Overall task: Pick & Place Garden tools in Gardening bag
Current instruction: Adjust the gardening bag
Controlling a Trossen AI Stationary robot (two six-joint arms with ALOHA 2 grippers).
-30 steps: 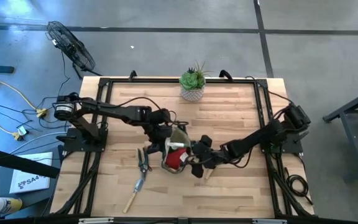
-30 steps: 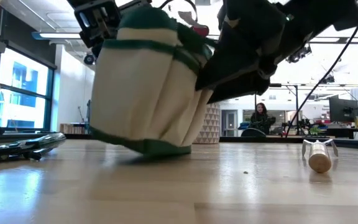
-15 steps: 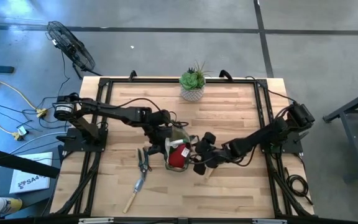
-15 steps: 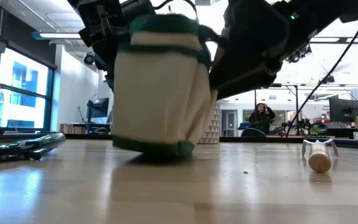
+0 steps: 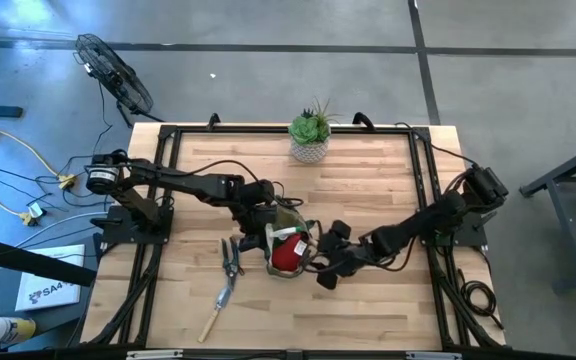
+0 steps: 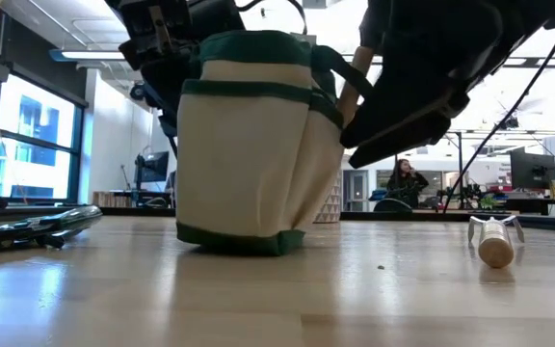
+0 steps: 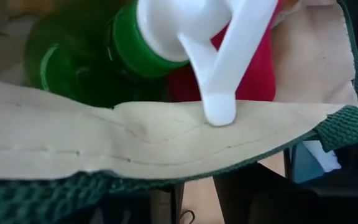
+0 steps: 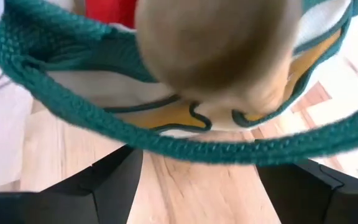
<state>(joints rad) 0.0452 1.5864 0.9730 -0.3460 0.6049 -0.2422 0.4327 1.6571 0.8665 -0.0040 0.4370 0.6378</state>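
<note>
The gardening bag (image 5: 286, 252) stands upright on its base on the table, also seen in the low view (image 6: 249, 154). Inside it are the green spray bottle (image 7: 123, 43) with its white nozzle and a red glove (image 7: 253, 81). A wooden tool handle (image 6: 357, 72) sticks up at the bag's right side, with its round end (image 8: 219, 56) close to my right wrist camera. My left gripper (image 5: 260, 228) is shut on the bag's rim. My right gripper (image 5: 324, 270) is open just right of the bag, its fingers (image 8: 114, 183) wide apart below the handle end. My left gripper holds the bag's dark green rim (image 7: 55, 199) on the bag's far-left side. It comes at the rim slanting down from the table's left. The rim and cloth hide the fingers. The bag stands upright, its base (image 6: 234, 239) on the table.
Dark pruners (image 5: 230, 260) and a wooden-handled trowel (image 5: 218, 305) lie left of the bag, and dark shears show in the low view (image 6: 37, 226). A wooden-handled fork (image 6: 494, 241) lies to the right. A succulent in a white pot (image 5: 310, 135) stands at the far edge.
The bag was tilted with one side of its base off the table. It has come down and stands flat and upright. My right gripper has drawn back from the bag's side toward the table's near right. My left gripper has kept hold of the rim.
</note>
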